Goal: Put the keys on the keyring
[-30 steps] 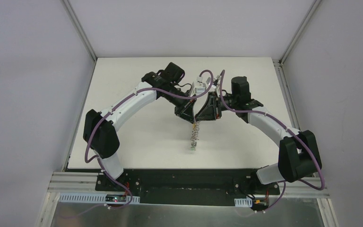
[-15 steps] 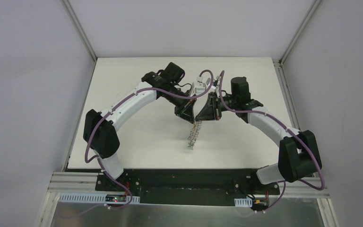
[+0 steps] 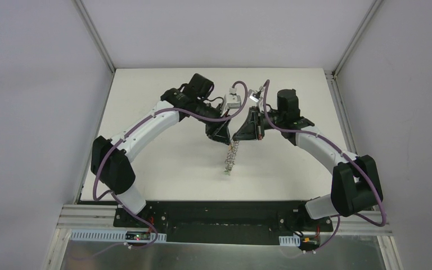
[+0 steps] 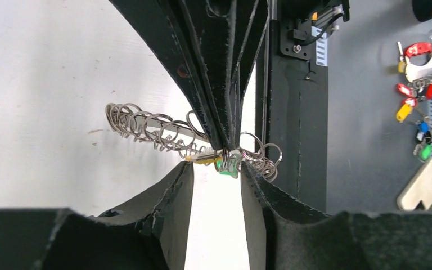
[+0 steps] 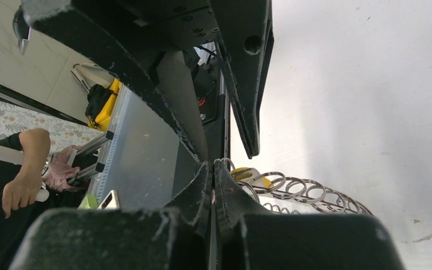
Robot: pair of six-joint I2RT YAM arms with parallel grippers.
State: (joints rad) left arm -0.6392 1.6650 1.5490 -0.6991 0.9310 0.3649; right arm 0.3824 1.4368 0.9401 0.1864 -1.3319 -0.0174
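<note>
My right tool point(image 5: 212, 169) was pinched shut on the keyring point(image 4: 146, 122), which hung edge-on from its tips over the middle of the counter point(image 3: 163, 163). My left tool point(image 4: 216, 174) stood partly open opposite, gripping nothing. Between its fingers, at the pinch, sat the yellow-headed key point(image 4: 201, 160) and the green-headed key point(image 4: 229, 165) among the wire loops. I couldn't tell whether either was threaded on.

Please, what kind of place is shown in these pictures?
Probably a robotics lab test cell: two robot arms bolted at a white table walled by grey panels on aluminium rails. Beyond it, spare tagged keys and a person.
</note>
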